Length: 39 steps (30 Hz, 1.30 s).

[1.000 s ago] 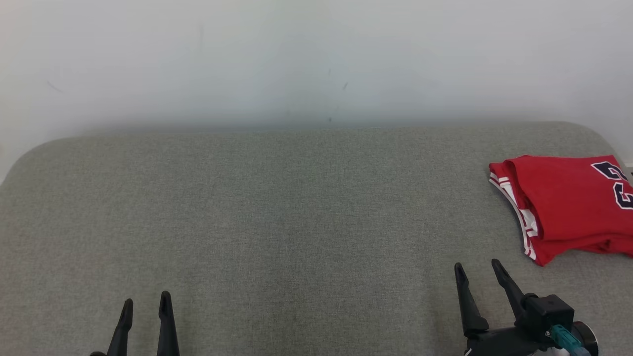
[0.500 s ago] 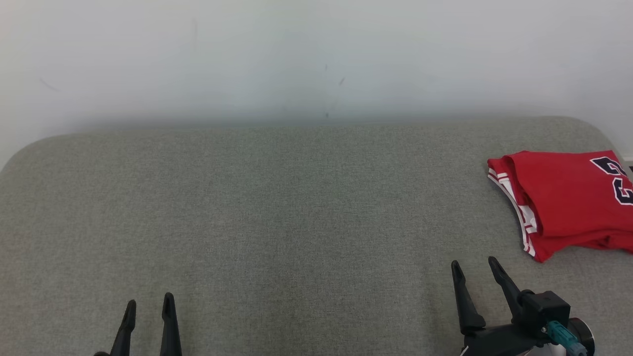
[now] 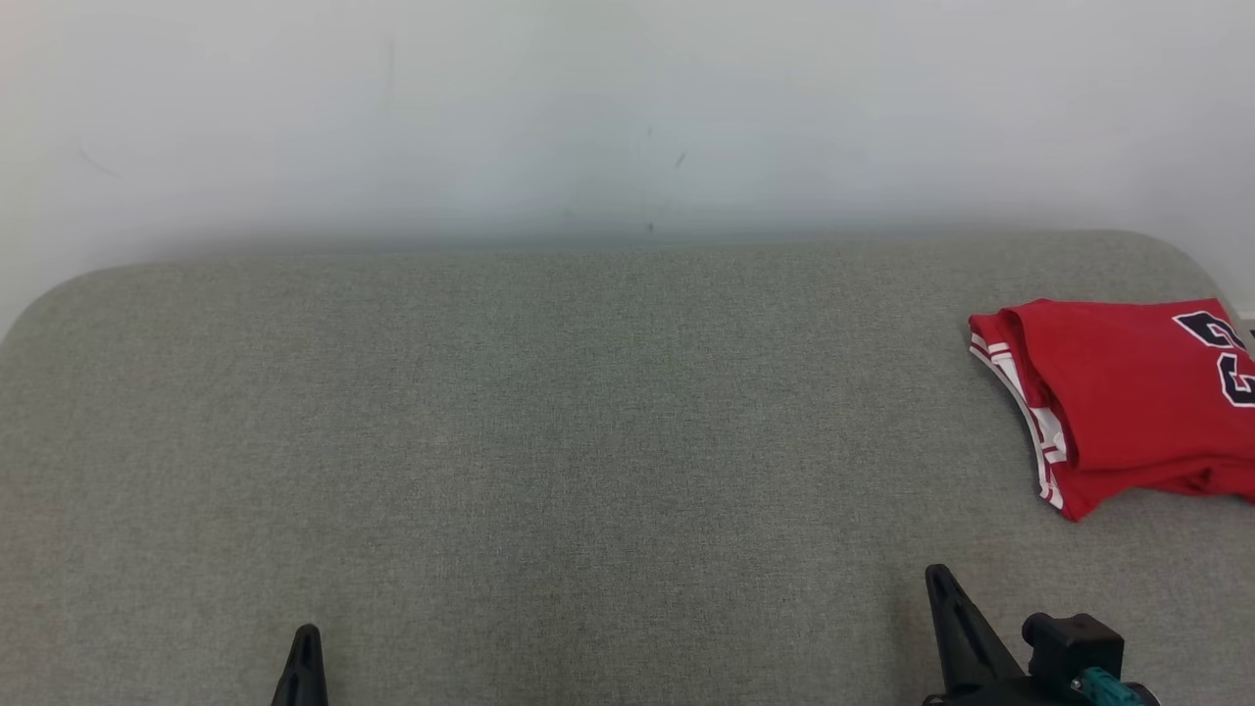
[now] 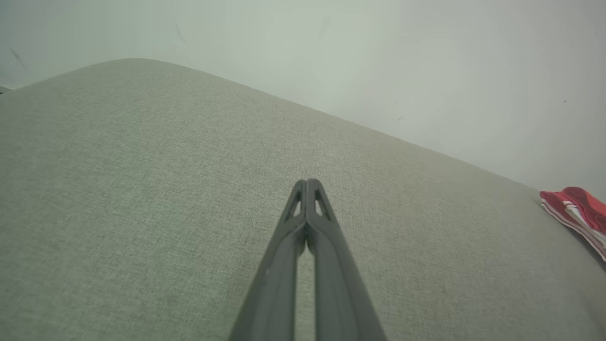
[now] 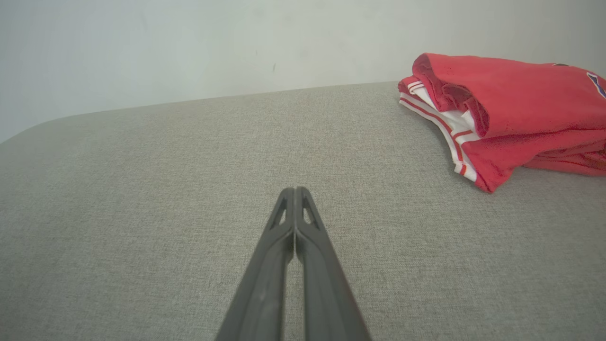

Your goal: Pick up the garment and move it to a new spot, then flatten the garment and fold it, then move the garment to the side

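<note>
Right wrist view: right pincer (image 5: 294, 192) is clenched, fingers pressed tip to tip w/ nothing between them, low over the grey fabric surface (image 5: 142, 189). Left pincer (image 4: 307, 183) is the same: jaws together, empty, over the mid-left of the surface. Head view has both at the bottom edge, tips only, well apart from each other and pointing fwd. Reads as a parked pose, not a reach.

Garment (image 5: 511, 109) is a red jersey w/ white-red trim and dark numerals. It lies at the far right of the surface near the rounded back corner, partly cut by the frame edge in head view. Stacked in layers, outline roughly squared, trim edge facing the centre. It's ahead and to the right of the right pincer, near but not touching, and well apart from the left one.

Judgement: the jersey looks folded and set off to the side, so the task is prob at or near its end. Empty shut pincers fit that. Fold quality is so-so, since the lower layers bunch a bit at the near edge. If a tidy-up is wanted, the right arm is the closer one and it'd need to open first.
</note>
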Tool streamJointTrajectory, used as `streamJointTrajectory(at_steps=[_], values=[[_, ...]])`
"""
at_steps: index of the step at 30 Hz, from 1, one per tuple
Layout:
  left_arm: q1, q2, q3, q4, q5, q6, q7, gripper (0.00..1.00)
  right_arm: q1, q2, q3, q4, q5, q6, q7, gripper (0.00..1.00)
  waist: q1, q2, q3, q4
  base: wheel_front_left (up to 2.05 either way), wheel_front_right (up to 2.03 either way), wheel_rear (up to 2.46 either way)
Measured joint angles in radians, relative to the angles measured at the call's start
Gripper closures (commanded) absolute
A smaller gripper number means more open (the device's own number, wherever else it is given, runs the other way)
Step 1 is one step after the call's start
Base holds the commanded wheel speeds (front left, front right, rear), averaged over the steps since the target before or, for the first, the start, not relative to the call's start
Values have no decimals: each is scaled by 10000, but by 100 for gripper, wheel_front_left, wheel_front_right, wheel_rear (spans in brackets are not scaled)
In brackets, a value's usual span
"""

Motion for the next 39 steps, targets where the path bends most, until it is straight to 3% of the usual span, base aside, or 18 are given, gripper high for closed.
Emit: streamJointTrajectory(at_steps=[39], values=[[-732, 123, 362, 174, -5739, 2, 1542, 100, -638, 0, -489, 84, 6790, 0, 982, 100, 0, 0, -64, 36, 0, 0, 0]])
